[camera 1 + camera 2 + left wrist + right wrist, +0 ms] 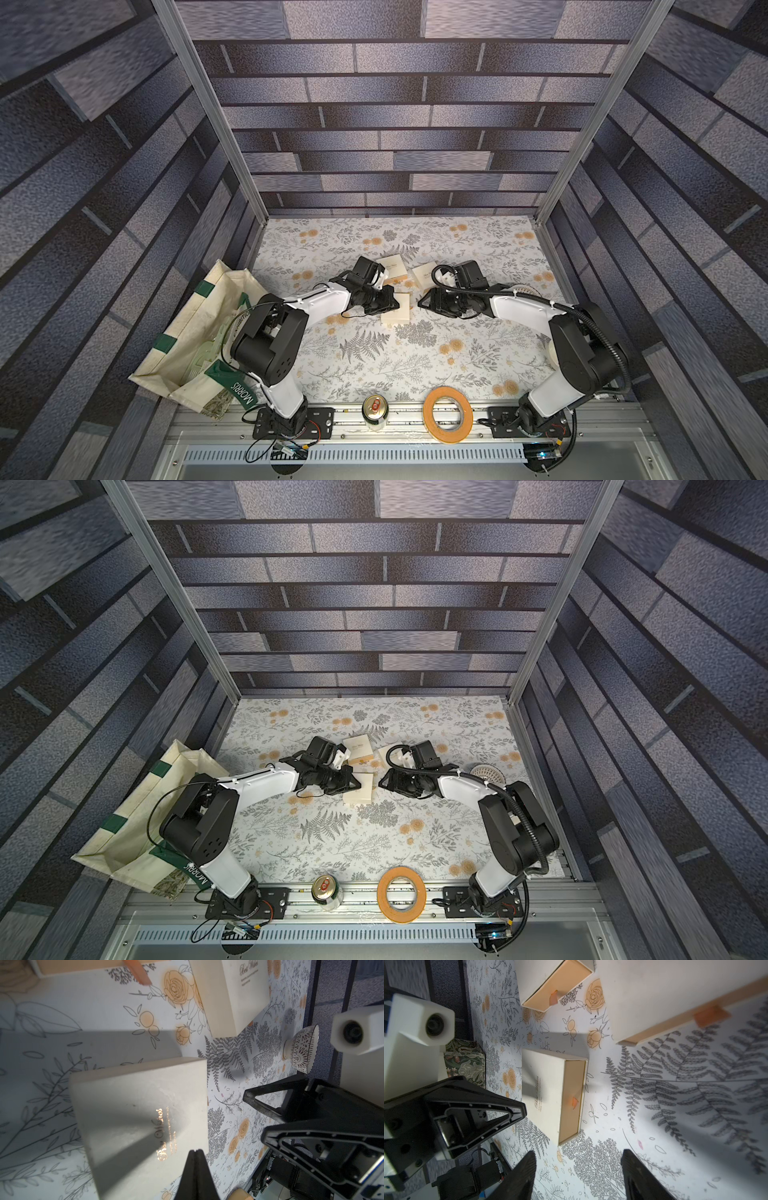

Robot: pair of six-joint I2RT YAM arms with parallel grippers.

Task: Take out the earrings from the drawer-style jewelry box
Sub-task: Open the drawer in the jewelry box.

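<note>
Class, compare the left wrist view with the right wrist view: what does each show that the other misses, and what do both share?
Left wrist only: the patterned bowl. Right wrist only: the peach drawer front and orange pull tab of the middle jewelry box, plus a green floral-print bag. Both: that jewelry box's gold-lettered top, the floral tablecloth, the shut left gripper and the open right gripper.
</note>
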